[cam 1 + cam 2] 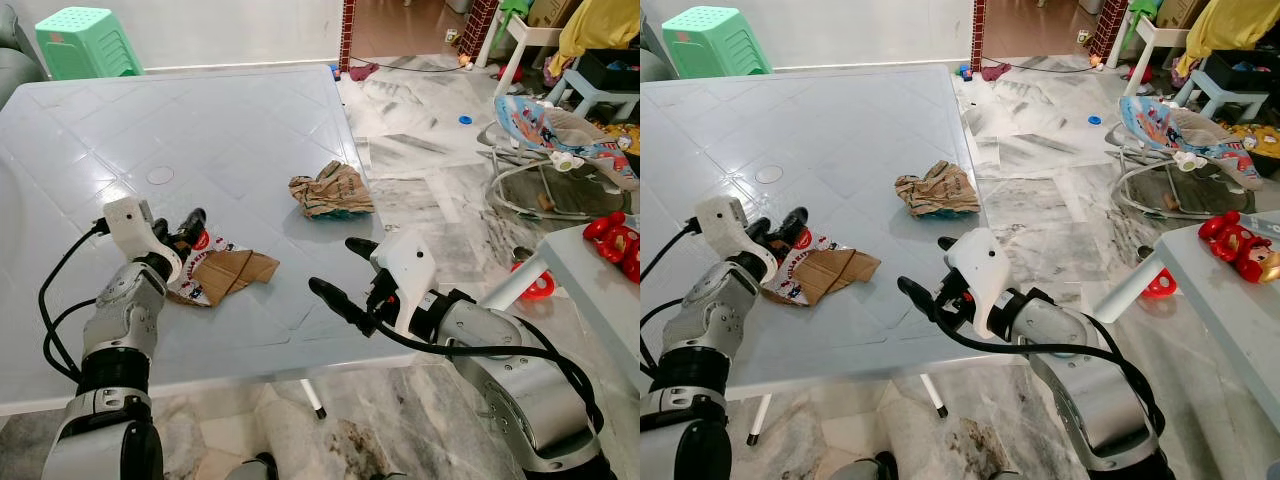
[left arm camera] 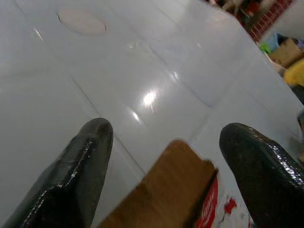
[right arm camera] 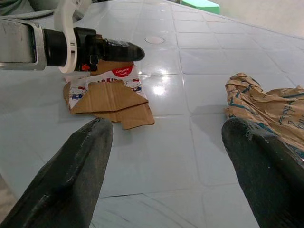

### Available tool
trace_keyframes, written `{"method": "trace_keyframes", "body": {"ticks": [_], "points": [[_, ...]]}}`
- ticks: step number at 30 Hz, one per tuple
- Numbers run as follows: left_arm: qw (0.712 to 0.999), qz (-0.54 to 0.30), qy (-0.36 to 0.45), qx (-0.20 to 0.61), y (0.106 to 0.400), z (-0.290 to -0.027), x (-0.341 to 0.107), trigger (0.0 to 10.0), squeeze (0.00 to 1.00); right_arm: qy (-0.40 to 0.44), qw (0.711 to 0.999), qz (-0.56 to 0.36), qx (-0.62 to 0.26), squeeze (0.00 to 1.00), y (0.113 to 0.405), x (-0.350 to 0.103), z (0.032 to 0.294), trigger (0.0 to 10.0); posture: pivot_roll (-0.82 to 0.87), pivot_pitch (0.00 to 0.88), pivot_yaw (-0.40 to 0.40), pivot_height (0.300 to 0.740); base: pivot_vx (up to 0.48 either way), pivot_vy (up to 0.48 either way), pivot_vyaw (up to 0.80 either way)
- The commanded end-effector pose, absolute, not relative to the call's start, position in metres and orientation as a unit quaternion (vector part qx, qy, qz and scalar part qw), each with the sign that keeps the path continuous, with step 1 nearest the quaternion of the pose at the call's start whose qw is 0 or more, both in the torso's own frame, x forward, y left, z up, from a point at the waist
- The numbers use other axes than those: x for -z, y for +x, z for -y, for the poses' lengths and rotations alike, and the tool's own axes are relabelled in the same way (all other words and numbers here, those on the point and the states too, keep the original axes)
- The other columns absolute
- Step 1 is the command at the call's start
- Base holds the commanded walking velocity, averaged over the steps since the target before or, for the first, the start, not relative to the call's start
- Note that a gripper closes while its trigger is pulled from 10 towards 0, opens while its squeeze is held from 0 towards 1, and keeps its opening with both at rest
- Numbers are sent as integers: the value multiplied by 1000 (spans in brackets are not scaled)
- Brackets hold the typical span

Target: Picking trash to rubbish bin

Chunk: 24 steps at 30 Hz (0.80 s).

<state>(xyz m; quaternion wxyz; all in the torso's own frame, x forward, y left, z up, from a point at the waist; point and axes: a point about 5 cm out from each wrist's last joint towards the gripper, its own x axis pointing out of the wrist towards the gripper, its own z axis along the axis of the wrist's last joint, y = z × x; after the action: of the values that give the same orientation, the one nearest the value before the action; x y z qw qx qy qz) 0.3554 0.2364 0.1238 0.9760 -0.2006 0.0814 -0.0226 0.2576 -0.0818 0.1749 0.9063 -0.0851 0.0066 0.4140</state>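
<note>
A flattened cardboard carton (image 1: 228, 272) with red-and-white print lies near the front left of the pale blue table (image 1: 220, 110). My left gripper (image 1: 178, 228) hovers open just over the carton's left end; in the left wrist view the brown card (image 2: 166, 190) lies between the spread fingers (image 2: 80, 166). A crumpled brown paper bag (image 1: 330, 190) sits near the table's right edge. My right gripper (image 1: 340, 268) is open at the front right edge, to the right of the carton (image 3: 107, 97) and in front of the paper bag (image 3: 266, 107), holding nothing.
A green plastic stool (image 1: 85, 40) stands behind the table's far left corner. On the marble floor to the right are a baby bouncer (image 1: 560, 130) and a low white table (image 1: 590, 290) carrying red toys (image 1: 615, 240).
</note>
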Motion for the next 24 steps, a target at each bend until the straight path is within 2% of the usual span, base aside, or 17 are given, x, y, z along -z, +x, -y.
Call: {"method": "trace_keyframes", "body": {"ticks": [1, 9, 10, 11, 18, 24], "points": [[969, -93, -225, 48, 357, -234, -124, 10000, 0, -88, 903, -1, -420, 0, 253, -178, 81, 10000, -104, 138, 3, 740, 0, 0, 0], [957, -117, -246, 99, 356, -231, -122, 10000, 0, -89, 903, -3, -420, 0, 253, -178, 81, 10000, -104, 141, 1, 740, 0, 0, 0], [956, -121, -245, 105, 355, -231, -122, 6784, 0, -90, 903, -3, -420, 0, 253, -178, 81, 10000, -104, 141, 1, 740, 0, 0, 0], [953, -128, -253, 110, 354, -232, -121, 0, 0, -91, 903, -3, -419, 0, 253, -178, 81, 10000, -103, 142, 1, 740, 0, 0, 0], [932, -157, -297, 133, 343, -229, -114, 0, 0, -94, 904, -3, -417, 0, 254, -178, 81, 10000, -101, 143, 2, 740, 0, 0, 0], [926, -167, -312, 129, 334, -235, -110, 0, 0, -96, 904, -3, -417, 0, 255, -177, 81, 10000, -96, 142, 1, 740, 0, 0, 0]]}}
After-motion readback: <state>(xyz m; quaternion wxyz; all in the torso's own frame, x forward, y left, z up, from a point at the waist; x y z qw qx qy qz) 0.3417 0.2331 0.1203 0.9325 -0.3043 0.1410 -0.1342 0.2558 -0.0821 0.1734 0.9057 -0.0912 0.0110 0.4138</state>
